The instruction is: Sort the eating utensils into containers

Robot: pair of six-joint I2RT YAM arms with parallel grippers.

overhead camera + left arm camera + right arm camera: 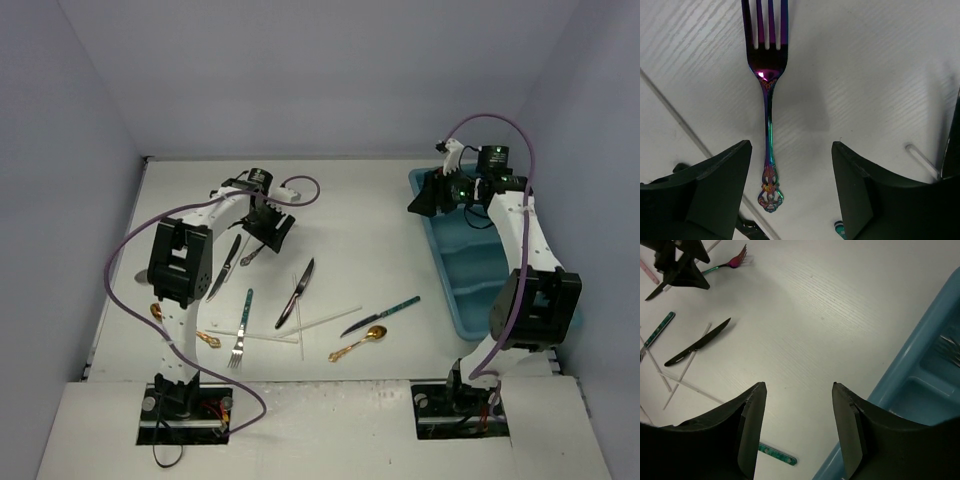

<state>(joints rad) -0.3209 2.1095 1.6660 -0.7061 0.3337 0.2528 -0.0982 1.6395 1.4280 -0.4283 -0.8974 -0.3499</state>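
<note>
Left wrist view: we look down on a rainbow fork [769,100] lying flat on the white table [880,75], tines toward the top of the picture, ornate handle end toward the bottom
Left pincer: the left pincer [790,146] stands partly open, its dark fingers [715,195] apart, and bare table shows on either side of the fork's handle; we see no hold on anything
Fork against pincer: the lower part of the handle lies in the gap between the two fingers, nearer the one on the picture's left; the tines reach well past the fingertips; we cannot tell whether the fingertips touch the table
Beside the fork: a white stick [675,107] runs slantwise at the picture's left, passing behind that finger
Top external view: we see the left pincer over the left half of the table, a dark knife [225,265] just beside it; nearer the bases lie a second dark knife [297,292], a teal-handled fork [241,330], a teal-handled knife [380,316] and a gold spoon [360,343]
Right pincer: the right pincer [799,385] is open with nothing between its fingers, over bare table just beside the tray [912,375]
Tray: teal-blue, at the table's right side; in the right wrist view we make out a silvery piece [949,347] in one compartment, too little of it in view to name
</note>
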